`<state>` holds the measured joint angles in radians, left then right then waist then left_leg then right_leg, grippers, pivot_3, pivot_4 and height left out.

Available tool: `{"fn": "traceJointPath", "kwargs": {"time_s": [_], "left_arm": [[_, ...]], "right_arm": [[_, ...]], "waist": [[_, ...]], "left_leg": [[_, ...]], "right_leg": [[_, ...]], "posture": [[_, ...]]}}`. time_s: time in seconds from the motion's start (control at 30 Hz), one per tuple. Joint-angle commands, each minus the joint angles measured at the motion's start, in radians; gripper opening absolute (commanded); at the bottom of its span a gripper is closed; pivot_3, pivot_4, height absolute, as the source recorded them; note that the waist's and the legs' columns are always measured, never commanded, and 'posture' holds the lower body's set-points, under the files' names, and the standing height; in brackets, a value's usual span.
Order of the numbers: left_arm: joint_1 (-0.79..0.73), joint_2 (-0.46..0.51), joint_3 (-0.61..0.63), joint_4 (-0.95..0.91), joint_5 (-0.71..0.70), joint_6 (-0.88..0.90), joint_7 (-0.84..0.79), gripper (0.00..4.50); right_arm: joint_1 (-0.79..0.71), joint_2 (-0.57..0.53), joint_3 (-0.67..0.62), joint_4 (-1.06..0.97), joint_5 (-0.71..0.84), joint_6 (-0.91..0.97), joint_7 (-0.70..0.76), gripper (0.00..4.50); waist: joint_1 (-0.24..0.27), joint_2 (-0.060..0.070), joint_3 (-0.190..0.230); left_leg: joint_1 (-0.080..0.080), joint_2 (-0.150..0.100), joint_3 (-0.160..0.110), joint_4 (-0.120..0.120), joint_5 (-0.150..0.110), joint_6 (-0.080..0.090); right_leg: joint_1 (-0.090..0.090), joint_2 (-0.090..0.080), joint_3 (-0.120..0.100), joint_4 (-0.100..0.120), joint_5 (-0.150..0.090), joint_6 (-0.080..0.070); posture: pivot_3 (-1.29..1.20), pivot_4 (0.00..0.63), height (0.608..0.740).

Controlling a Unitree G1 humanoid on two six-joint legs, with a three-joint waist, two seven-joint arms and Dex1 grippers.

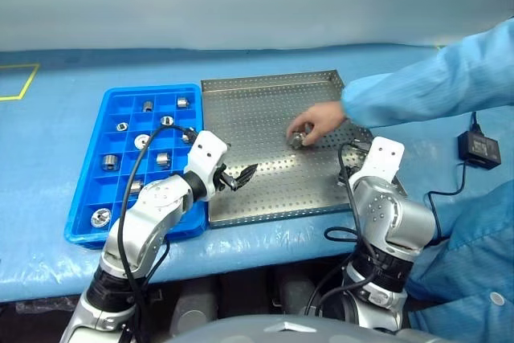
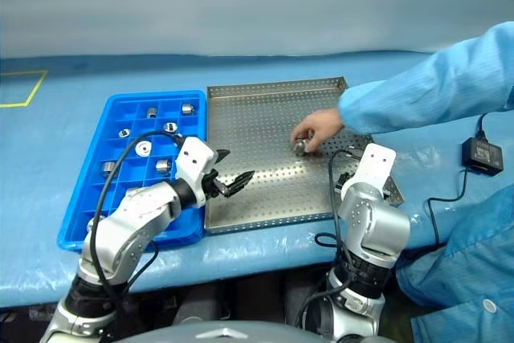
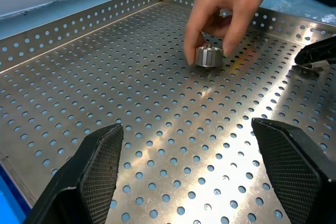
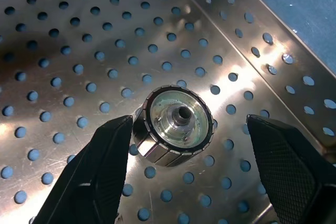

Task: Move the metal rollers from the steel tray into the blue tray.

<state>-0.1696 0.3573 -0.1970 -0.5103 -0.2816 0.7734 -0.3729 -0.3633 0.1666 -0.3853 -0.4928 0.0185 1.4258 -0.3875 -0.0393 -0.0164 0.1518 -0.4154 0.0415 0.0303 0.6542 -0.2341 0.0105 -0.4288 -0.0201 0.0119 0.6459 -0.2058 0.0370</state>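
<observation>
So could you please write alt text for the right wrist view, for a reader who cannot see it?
A metal roller lies on the perforated floor of the steel tray, its centre hole facing the camera, between the two open black fingers of the right gripper. One finger is right beside the roller; the tray's raised rim and a strip of blue table cover run behind it.

Shiny perforated steel tray [image 1: 265, 190], glossy bright blue plastic gridded tray [image 1: 88, 198], polished ribbed silver metal roller [image 4: 176, 124], matt black mesh-textured fingers [image 3: 94, 177].
</observation>
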Motion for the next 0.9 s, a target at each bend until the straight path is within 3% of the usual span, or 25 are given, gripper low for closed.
{"fn": "traceJointPath", "kwargs": {"time_s": [0.03, 0.07, 0.17, 0.27, 0.37, 0.47, 0.67, 0.9], "left_arm": [[0.002, -0.004, 0.008, -0.032, 0.007, -0.022, 0.004, 4.26], [0.002, -0.004, 0.009, -0.032, 0.007, -0.022, 0.005, 4.26], [0.006, 0.000, 0.015, -0.036, 0.007, -0.021, 0.007, 4.26], [0.007, 0.004, 0.023, -0.039, 0.008, -0.019, 0.008, 4.26], [0.006, 0.008, 0.030, -0.039, 0.009, -0.018, 0.008, 4.26], [0.006, 0.009, 0.035, -0.042, 0.010, -0.017, 0.009, 4.26], [0.008, 0.011, 0.043, -0.044, 0.011, -0.017, 0.010, 4.26], [0.021, 0.026, 0.070, -0.063, 0.008, -0.010, 0.017, 4.26]], "right_arm": [[-0.075, 0.192, -0.079, -0.014, 0.029, 0.007, -0.015, 3.65], [-0.077, 0.194, -0.086, -0.009, 0.037, 0.000, -0.017, 3.65], [-0.087, 0.198, -0.113, 0.007, 0.061, -0.017, -0.030, 3.10], [-0.098, 0.197, -0.113, 0.010, 0.079, -0.016, -0.042, 2.16], [-0.103, 0.201, -0.114, 0.014, 0.098, -0.023, -0.052, 2.16], [-0.094, 0.188, -0.092, 0.013, 0.121, -0.040, -0.045, 1.66], [-0.063, 0.103, 0.062, -0.010, 0.198, -0.090, 0.062, 1.66], [-0.062, 0.090, 0.112, -0.012, 0.271, -0.116, 0.133, 1.66]], "waist": [[0.001, 0.000, 0.000], [0.001, 0.000, 0.000], [0.002, 0.000, 0.000], [0.002, 0.000, 0.000], [0.002, 0.000, 0.000], [0.002, 0.000, 0.000], [-0.001, 0.001, 0.000], [0.006, 0.000, 0.000]], "left_leg": [[0.000, 0.000, 0.000, 0.000, 0.000, 0.000], [0.000, 0.000, 0.000, 0.000, 0.000, 0.000], [0.000, 0.000, 0.000, 0.000, 0.000, 0.000], [0.000, 0.000, 0.000, 0.000, 0.000, 0.000], [0.000, 0.000, 0.000, 0.000, 0.000, 0.000], [0.000, 0.000, 0.000, 0.000, 0.000, 0.000], [0.000, 0.000, 0.001, 0.000, 0.000, 0.000], [0.000, 0.000, 0.000, 0.000, -0.001, 0.001]], "right_leg": [[0.000, 0.000, 0.000, 0.000, 0.000, 0.000], [0.000, 0.000, 0.000, 0.000, 0.000, 0.000], [0.000, 0.000, 0.000, 0.000, 0.000, 0.000], [0.000, 0.000, 0.000, 0.000, 0.000, 0.000], [0.000, 0.000, 0.000, 0.000, 0.000, 0.001], [0.000, 0.000, 0.000, 0.000, 0.000, 0.001], [0.000, 0.000, 0.001, 0.000, 0.000, 0.001], [0.000, 0.000, 0.000, -0.001, 0.000, 0.001]], "posture": [[-0.02, 0.150, 0.740], [-0.02, 0.150, 0.740], [-0.01, 0.150, 0.740], [-0.01, 0.150, 0.740], [-0.01, 0.150, 0.740], [-0.01, 0.150, 0.740], [0.00, 0.150, 0.740], [0.02, 0.150, 0.740]]}}
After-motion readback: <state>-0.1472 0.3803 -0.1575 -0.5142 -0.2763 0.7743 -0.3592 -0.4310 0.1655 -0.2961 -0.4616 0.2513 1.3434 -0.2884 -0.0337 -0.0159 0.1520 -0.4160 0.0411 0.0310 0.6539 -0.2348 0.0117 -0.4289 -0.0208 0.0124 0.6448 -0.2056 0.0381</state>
